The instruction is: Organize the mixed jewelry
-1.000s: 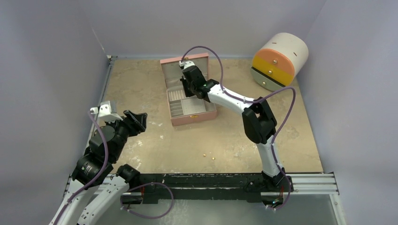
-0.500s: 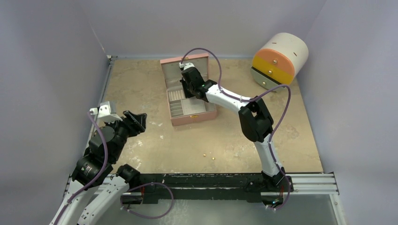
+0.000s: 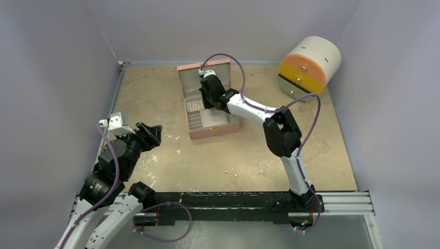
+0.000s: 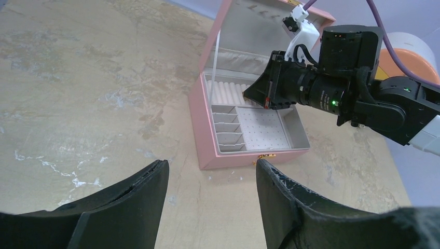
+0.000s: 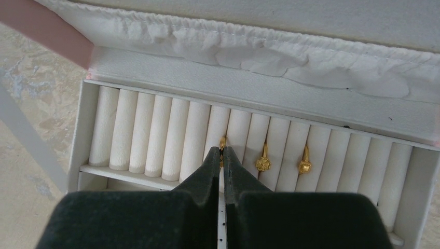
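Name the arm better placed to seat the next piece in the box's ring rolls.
Right. The right gripper is shut on a gold piece directly over the ring rolls, beside two seated rings. The left gripper hangs open and empty, short of the pink box.

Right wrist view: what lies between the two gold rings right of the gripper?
Only white padded rolls lie between the flower ring and the other ring; the right wrist view shows it.
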Motion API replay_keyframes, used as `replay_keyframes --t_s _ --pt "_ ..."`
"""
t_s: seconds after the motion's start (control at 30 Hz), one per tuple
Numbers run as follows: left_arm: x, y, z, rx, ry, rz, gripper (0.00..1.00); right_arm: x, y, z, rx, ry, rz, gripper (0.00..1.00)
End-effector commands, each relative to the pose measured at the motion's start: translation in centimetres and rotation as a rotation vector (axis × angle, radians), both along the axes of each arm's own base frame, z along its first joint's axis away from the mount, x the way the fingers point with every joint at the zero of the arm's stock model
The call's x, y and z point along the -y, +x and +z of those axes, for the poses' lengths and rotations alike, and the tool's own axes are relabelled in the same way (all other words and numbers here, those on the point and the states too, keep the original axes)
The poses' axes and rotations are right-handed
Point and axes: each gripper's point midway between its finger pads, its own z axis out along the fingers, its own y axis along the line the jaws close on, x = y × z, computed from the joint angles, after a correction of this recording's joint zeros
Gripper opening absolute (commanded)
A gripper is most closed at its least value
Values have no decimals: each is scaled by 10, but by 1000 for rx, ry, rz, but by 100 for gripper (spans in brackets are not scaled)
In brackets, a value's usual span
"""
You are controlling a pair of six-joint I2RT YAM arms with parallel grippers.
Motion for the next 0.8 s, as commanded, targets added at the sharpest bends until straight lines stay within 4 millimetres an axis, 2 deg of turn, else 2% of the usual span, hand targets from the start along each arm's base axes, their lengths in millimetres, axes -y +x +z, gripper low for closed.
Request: replay_keyframes --t_s 0.0,0.27,0.4,0.43,0.6,0.77 --pt "-3 1 6 21 -22 22 62 -1 1 -13 -27 0 -19 0" --pt "-3 2 5 17 -18 23 62 6 -8 -48 -92 -37 -32 0" --pt "-3 2 5 16 -18 24 62 8 -9 -49 -98 -39 -33 0" --pt "-2 2 5 16 -19 23 62 8 -9 -47 -97 -35 -33 0" --pt "-2 3 4 13 -17 23 62 6 -7 -27 -82 0 -22 16" --pt "-3 2 4 15 -18 26 63 4 -8 13 -34 51 -10 28"
